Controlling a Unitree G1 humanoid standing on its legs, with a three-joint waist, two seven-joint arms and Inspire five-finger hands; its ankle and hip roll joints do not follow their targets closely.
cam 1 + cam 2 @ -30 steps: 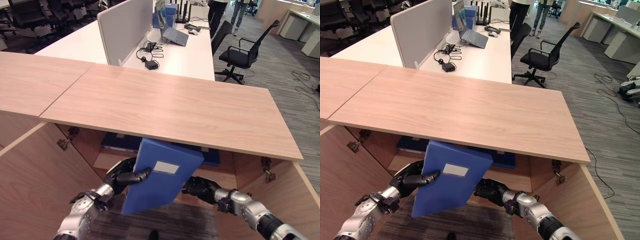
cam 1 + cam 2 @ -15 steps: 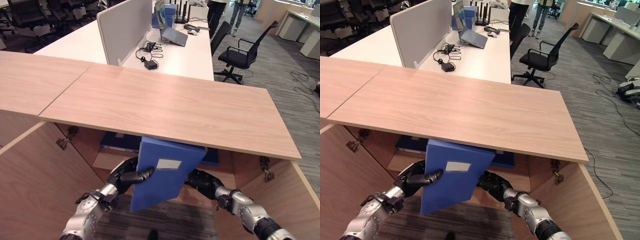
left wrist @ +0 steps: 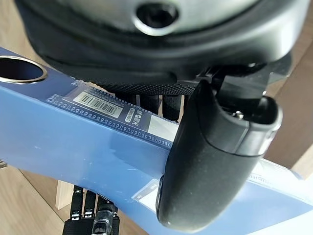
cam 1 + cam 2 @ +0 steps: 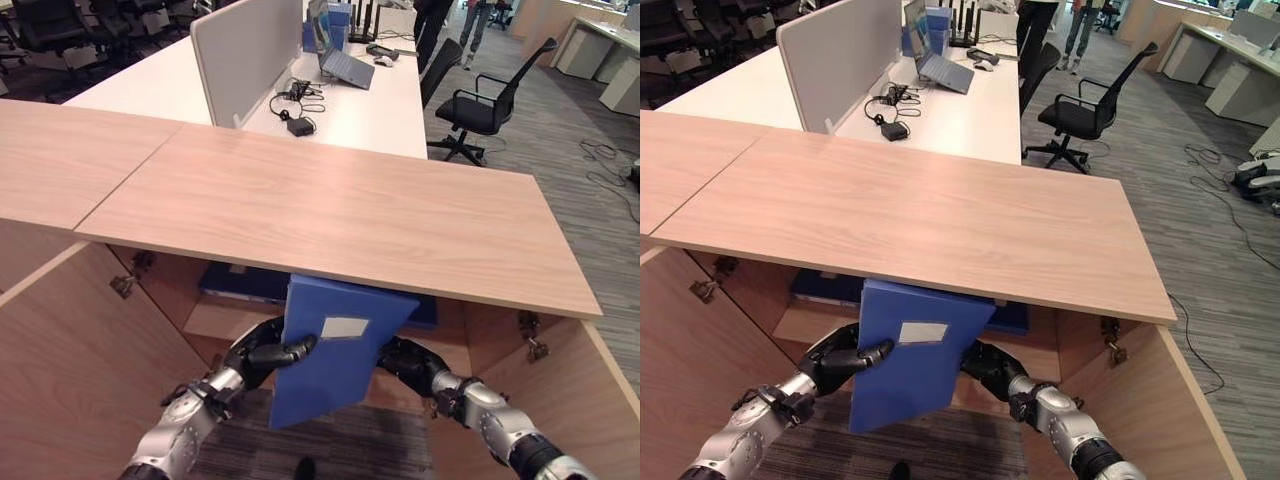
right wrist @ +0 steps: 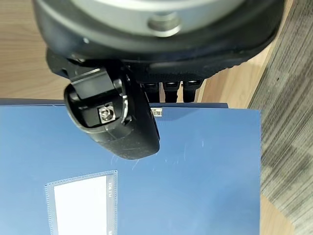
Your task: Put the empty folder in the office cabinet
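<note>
Over the last second the stiff blue box-file folder (image 4: 335, 345) has been shifted to the right, its top edge now tucked under the light wooden cabinet top (image 4: 330, 215). The left hand (image 4: 265, 352) pinches one side with thumb across the spine, the right hand (image 4: 405, 362) braces the other. It looks light, rigid and slick, best squeezed at mid-height; its long axis runs near-upright, top leaning toward the shelf (image 4: 225, 318), labelled front facing the robot.

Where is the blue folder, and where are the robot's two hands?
blue folder (image 4: 335, 375), left eye view, its front face.
left hand (image 4: 268, 352), left eye view, its thumb side.
right hand (image 4: 410, 363), left eye view, its back.
</note>
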